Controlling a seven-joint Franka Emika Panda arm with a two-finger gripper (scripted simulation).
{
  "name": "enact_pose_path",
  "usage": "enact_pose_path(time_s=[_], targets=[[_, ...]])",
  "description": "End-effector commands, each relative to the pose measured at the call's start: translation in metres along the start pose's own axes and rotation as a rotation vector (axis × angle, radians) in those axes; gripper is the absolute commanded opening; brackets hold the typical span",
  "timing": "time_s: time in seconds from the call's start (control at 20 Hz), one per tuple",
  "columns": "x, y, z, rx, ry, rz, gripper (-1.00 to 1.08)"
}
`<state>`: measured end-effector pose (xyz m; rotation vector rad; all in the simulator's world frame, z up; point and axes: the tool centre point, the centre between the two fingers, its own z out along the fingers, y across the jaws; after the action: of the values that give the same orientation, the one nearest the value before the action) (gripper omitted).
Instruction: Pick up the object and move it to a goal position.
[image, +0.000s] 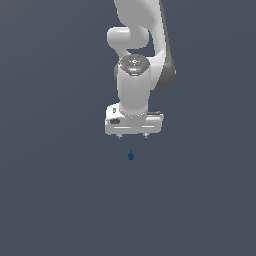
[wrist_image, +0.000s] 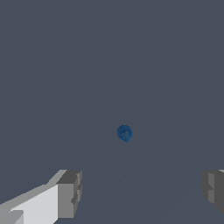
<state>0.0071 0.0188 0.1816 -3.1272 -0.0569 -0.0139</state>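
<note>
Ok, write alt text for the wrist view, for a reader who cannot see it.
A tiny dark blue object sits alone on a plain grey-blue surface, seen from above. The open tool frames it, with one grey fingertip at each lower corner of the picture, neither touching the object.
</note>
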Motion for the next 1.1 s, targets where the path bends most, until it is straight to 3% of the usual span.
enact_pose_path(time_s=[0.0, 0.65, 1.05], targets=[[0.0, 0.0, 0.0, 0.0, 0.0, 0.0, 1.0], [0.002, -0.01, -0.003, -0.011, -0.008, -0.065, 1.0], [0.004, -0.004, 0.035, -0.012, -0.009, -0.099, 1.0]])
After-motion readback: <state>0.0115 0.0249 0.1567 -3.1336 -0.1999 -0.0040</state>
